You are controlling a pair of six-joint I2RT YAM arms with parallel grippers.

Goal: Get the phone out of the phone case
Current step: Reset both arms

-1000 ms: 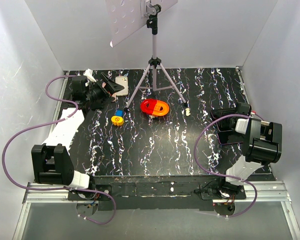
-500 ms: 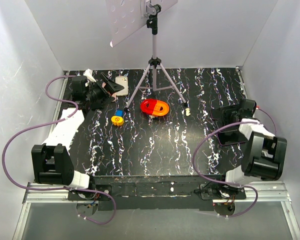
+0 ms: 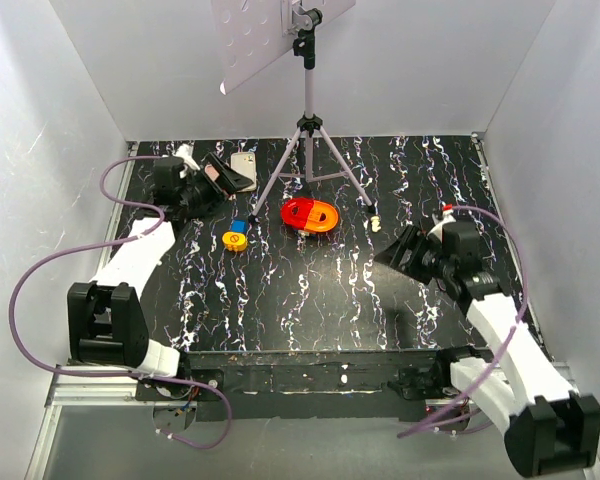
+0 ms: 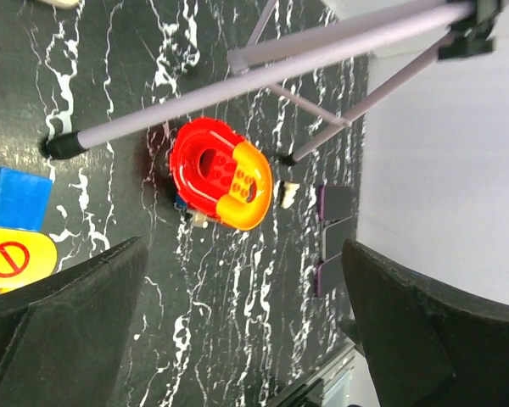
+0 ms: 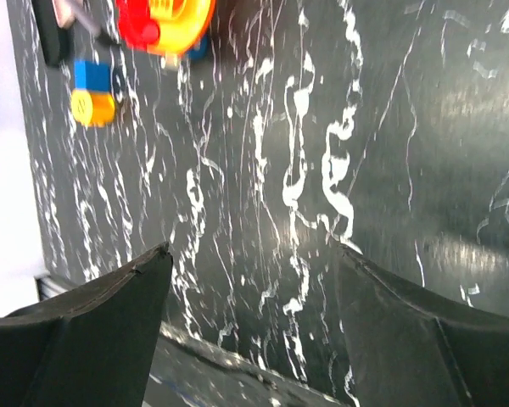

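Note:
A pale flat phone (image 3: 245, 165) lies at the back left of the black marbled table (image 3: 310, 300). My left gripper (image 3: 220, 172) hovers right beside it, open and empty; in the left wrist view the left gripper (image 4: 246, 254) has only table between its jaws. Dark purple-edged flat pieces (image 4: 332, 237), seemingly the phone case, lie by the right wall in that view. In the top view my right arm covers that spot. My right gripper (image 3: 402, 250) hangs over the table's right half. In the right wrist view the right gripper (image 5: 250, 254) is open with nothing in it.
A tripod (image 3: 308, 150) carrying a white board stands at the back centre. A red and orange toy (image 3: 310, 214) sits at its feet. A blue block (image 3: 239, 225) and a yellow disc (image 3: 235, 241) lie left of the toy. White walls enclose three sides.
My right gripper has opened wide, and its arm has swung from the dark case at the right edge toward the table's middle. My left gripper barely moved.

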